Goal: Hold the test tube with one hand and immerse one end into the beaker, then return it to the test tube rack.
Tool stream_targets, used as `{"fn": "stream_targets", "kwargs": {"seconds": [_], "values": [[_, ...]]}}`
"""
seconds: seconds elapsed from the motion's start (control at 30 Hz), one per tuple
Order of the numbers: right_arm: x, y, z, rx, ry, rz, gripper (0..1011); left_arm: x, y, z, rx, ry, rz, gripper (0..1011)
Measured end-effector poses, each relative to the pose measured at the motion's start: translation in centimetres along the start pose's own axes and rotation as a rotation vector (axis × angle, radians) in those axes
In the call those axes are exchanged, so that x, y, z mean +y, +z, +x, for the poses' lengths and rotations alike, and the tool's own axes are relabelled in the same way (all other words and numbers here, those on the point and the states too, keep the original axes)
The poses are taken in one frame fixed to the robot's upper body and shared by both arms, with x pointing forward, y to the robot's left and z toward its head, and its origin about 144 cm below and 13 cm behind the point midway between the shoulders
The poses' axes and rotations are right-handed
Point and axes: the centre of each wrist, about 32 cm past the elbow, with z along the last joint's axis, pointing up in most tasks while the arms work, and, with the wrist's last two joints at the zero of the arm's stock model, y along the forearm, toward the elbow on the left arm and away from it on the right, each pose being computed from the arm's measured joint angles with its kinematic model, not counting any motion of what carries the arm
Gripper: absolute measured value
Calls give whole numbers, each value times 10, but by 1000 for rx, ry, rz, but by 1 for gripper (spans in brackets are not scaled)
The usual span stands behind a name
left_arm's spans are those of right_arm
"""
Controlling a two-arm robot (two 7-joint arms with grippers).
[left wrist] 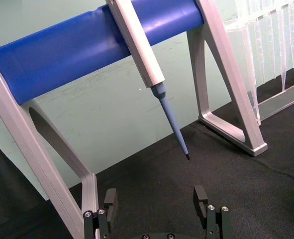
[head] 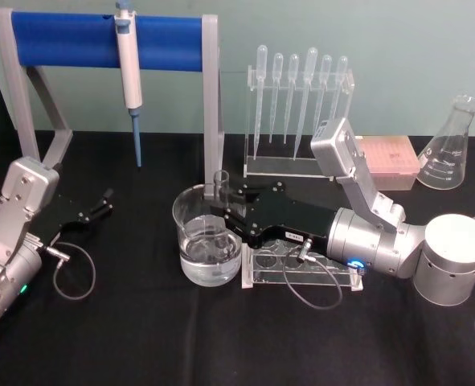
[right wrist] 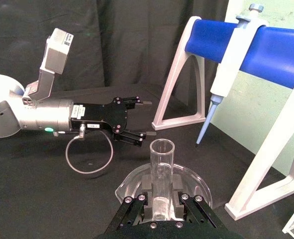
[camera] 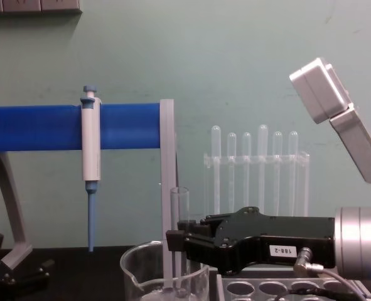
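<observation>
The test tube stands upright with my right gripper shut on its middle. Its lower end is down inside the beaker, towards the right wall, at about the level of the clear liquid. In the chest view the test tube rises above the black right gripper and drops into the beaker. The right wrist view has the test tube between the fingers, over the beaker. My left gripper rests open at the table's left, well apart from the beaker.
A blue-barred stand carries a white-and-blue pipettor at the back left. A rack of plastic pipettes, a pink box and a conical flask line the back right. A clear holed rack lies under my right arm.
</observation>
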Motion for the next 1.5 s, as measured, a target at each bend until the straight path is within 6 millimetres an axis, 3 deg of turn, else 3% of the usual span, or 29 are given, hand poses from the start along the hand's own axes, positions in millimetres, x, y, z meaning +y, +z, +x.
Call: {"fn": "stream_targets", "kwargs": {"seconds": [1.5], "values": [[0, 0, 0, 0, 0, 0, 222, 0, 0, 0, 0, 0, 0, 1000]]}}
